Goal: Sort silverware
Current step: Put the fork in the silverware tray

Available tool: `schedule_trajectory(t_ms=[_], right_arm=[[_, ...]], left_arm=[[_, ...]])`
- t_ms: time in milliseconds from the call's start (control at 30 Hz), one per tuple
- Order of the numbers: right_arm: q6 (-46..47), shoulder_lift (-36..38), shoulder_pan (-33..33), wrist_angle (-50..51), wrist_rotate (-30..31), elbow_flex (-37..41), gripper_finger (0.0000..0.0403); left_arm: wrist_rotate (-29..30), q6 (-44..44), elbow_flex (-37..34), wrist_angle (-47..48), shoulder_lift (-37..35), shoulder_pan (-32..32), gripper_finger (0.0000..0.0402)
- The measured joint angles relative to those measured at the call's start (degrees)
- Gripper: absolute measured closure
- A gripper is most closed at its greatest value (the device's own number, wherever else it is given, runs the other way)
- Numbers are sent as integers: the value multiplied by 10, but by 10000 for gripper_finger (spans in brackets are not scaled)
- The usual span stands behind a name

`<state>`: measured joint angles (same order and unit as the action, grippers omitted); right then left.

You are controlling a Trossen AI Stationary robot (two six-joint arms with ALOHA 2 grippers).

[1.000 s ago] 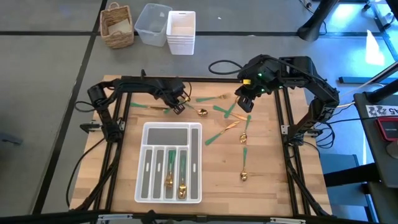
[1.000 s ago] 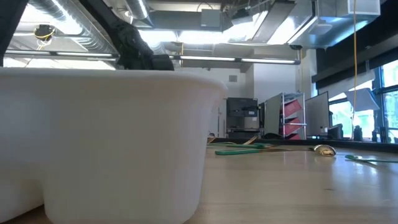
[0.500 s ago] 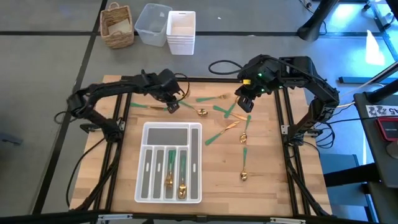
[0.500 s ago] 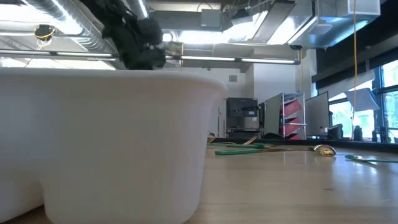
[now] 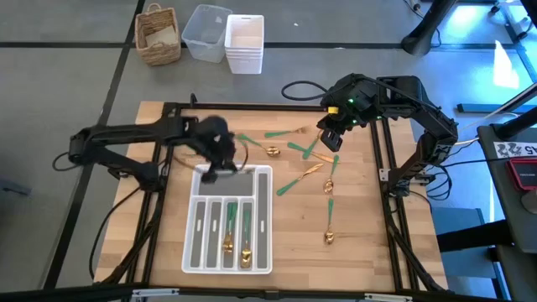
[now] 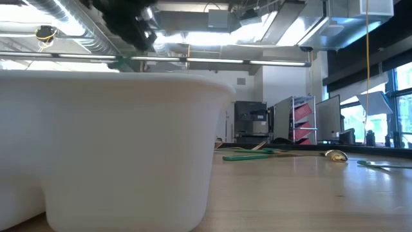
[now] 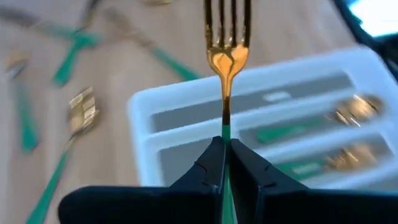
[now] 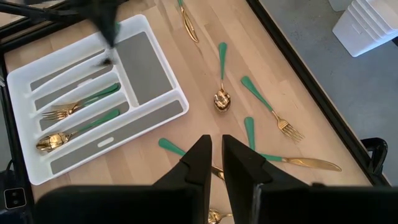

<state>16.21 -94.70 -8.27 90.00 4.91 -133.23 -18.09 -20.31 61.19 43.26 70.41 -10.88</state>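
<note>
1. White plastic compartmented organizer tray (image 5: 263,220): wide top compartment bare; two narrow slots occupied by gold-headed, green-handled cutlery (image 5: 228,236).
2. Left gripper (image 5: 211,172), jaws clamped on a gold fork (image 7: 226,43), hangs over the tray's upper left corner.
3. Wooden desk (image 5: 361,226): bare at lower right; loose cutlery (image 5: 313,170) clutters the centre right.
4. Right gripper (image 5: 328,139) overhangs that clutter.

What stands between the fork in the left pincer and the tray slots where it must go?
Nothing visible. The left pincer holds the fork above the white tray at its far end, with open air below it. The right pincer waits apart, over the loose cutlery.
</note>
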Motion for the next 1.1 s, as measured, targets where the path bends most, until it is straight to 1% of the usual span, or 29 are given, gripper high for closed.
schedule_trajectory(t_ms=[167, 333, 433, 500, 600, 667, 767, 967, 1100], right_arm=[[0, 0, 0, 0, 0, 0, 363], [1, 0, 0, 0, 0, 0, 363], [17, 0, 0, 0, 5, 0, 363], [35, 0, 0, 0, 15, 0, 363], [63, -1, 0, -6, 31, 0, 363], [74, -2, 0, -12, 31, 0, 363], [76, -6, 0, -31, 31, 0, 363], [73, -23, 0, -38, 30, 0, 363], [62, -41, 0, -38, 30, 0, 363]], left_arm=[[9, -87, 0, -1, 0, 105, 399], [55, -221, 0, -3, 2, 197, 396], [88, -302, 0, -4, 3, 241, 398], [101, -335, 0, -10, 12, 262, 399], [105, -352, 0, -7, 37, 287, 397], [108, -353, 0, -5, 59, 300, 397], [120, -372, 0, -7, 93, 315, 399], [123, -404, 0, -8, 154, 335, 396], [122, -401, 0, -42, 187, 344, 399]])
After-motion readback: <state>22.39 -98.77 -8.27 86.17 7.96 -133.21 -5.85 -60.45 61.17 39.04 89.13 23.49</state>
